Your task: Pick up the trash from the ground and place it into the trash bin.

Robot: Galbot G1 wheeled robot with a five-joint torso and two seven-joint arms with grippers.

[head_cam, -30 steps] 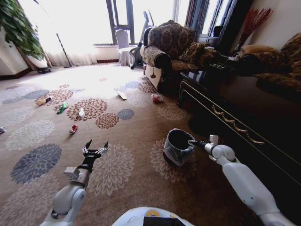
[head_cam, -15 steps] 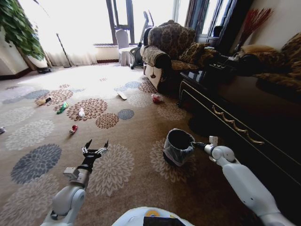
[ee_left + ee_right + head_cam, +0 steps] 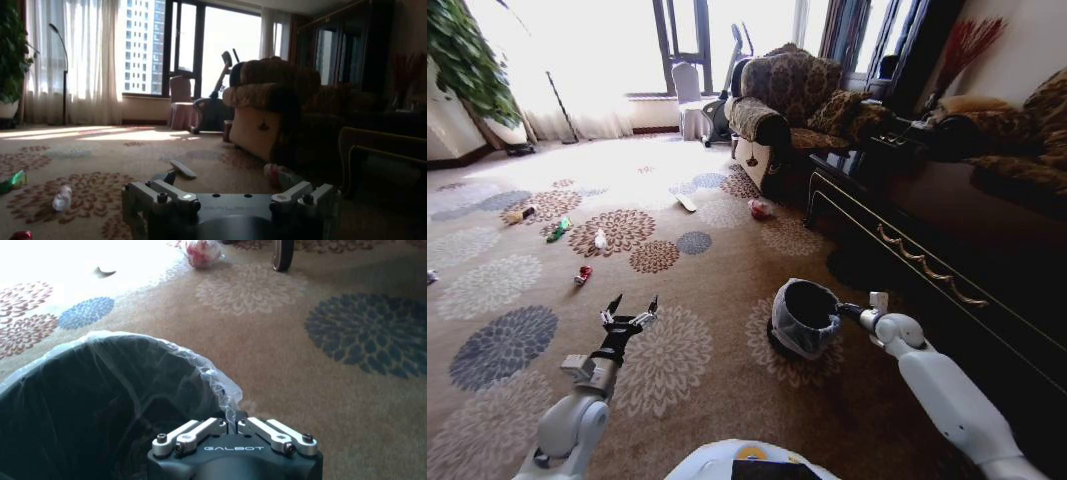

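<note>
Bin [image 3: 805,315]: small, round, dark, lined with a crinkled translucent grey bag [image 3: 220,385] folded over the rim. Stands tilted on the patterned carpet [image 3: 707,300], ahead of the robot and to its right, near a dark cabinet [image 3: 927,270] with gold trim.

Right gripper [image 3: 837,307]: fingers pressed together, clamped on the bin's rim and liner at the side nearest the cabinet; seen in the right wrist view at the rim [image 3: 235,421].

Left gripper [image 3: 629,312]: black fingers spread apart, holding nothing, poised above the carpet ahead of the robot and to its left.

Trash, all loose on the carpet, well apart from the bin:
- red-and-white wad [image 3: 760,208], crumpled, at the foot of the armchair [image 3: 787,105].
- flat pale scrap [image 3: 687,203], left of the wad.
- small red can [image 3: 583,274], closest to the left gripper.
- small clear bottle [image 3: 600,239].
- green packet [image 3: 559,229].
- orange-brown piece [image 3: 522,213], left of the green packet.

Carpet: brown pile with round floral medallions in blue, rust and cream.
</note>
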